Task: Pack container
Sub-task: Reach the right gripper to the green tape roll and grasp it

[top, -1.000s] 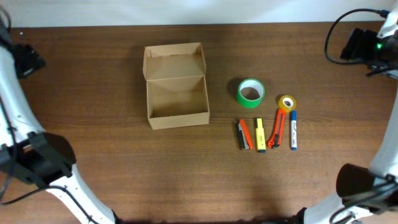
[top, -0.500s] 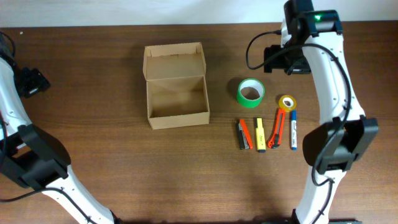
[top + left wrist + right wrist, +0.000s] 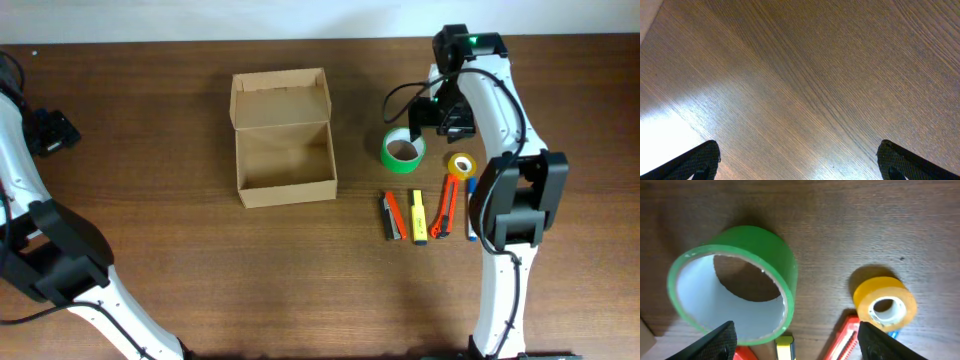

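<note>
From overhead, the container [image 3: 284,152] sits on the table [image 3: 150,260] left of centre, its flap lid [image 3: 280,97] folded back toward the far edge and its inside bare. It looks like thin cardboard, so it is probably light, easy to slide and quick to dent. A side wall pinched near a corner would likely be the firmest hold, since the lid would flop on its hinge. The right gripper [image 3: 426,117] hangs over the far rim of the green tape roll [image 3: 403,149], well apart from the container, which lies to its left past a strip of bare wood. The yellow tape roll [image 3: 461,166] and a row of pens and cutters [image 3: 419,216] lie nearer the robot on that side. The left gripper [image 3: 52,131] waits at the left edge of the table, also well away from the box. Its wrist view shows the left gripper [image 3: 800,165] spread wide over nothing but wood grain. The other wrist view shows the right gripper [image 3: 797,347] partly closed and empty, with the green tape roll [image 3: 772,255] below it and the yellow tape roll [image 3: 875,292] beside; the container is out of that frame.
</note>
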You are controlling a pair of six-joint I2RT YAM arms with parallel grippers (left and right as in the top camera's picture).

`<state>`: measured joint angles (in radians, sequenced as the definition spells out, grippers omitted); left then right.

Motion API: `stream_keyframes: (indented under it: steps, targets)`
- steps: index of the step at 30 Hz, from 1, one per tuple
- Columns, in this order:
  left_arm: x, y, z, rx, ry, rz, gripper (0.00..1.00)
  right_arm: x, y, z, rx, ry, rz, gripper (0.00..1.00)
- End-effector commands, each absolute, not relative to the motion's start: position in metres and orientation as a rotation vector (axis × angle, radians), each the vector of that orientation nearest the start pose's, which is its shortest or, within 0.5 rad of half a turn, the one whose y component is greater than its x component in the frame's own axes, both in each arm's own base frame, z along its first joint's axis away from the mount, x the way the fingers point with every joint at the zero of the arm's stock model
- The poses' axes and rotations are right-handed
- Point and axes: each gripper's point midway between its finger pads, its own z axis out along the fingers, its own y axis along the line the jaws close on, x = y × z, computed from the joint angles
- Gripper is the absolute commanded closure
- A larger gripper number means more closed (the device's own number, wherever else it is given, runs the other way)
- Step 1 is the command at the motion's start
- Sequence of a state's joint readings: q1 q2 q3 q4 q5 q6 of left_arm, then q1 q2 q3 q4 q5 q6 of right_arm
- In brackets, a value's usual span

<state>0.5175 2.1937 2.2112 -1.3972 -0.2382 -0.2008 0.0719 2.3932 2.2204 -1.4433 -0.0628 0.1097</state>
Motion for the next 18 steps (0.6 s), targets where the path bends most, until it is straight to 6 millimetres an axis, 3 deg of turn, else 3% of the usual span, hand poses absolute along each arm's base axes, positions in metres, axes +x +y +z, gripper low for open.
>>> stream_keyframes:
  steps: [1,9,10,14,15,18]
  targets:
    - [0.383,0.263,0.162,-1.049,2.759,0.388,0.0,0.444,0.054,0.045,0.043,3.252,0.161,0.22]
    - [0.383,0.263,0.162,-1.05,2.759,0.388,0.0,0.425,0.062,0.013,0.007,3.325,0.13,0.36]
    - [0.383,0.263,0.162,-1.05,2.759,0.388,0.0,0.424,0.061,0.011,0.008,3.329,0.13,0.42]
    - [0.383,0.263,0.162,-1.05,2.759,0.388,0.0,0.427,0.062,0.01,0.007,3.318,0.132,0.88]
    - [0.383,0.263,0.162,-1.05,2.759,0.388,0.0,0.428,0.062,0.01,0.007,3.315,0.133,0.94]
    - [0.383,0.263,0.162,-1.05,2.759,0.388,0.0,0.433,0.062,0.013,0.005,3.292,0.136,0.96]
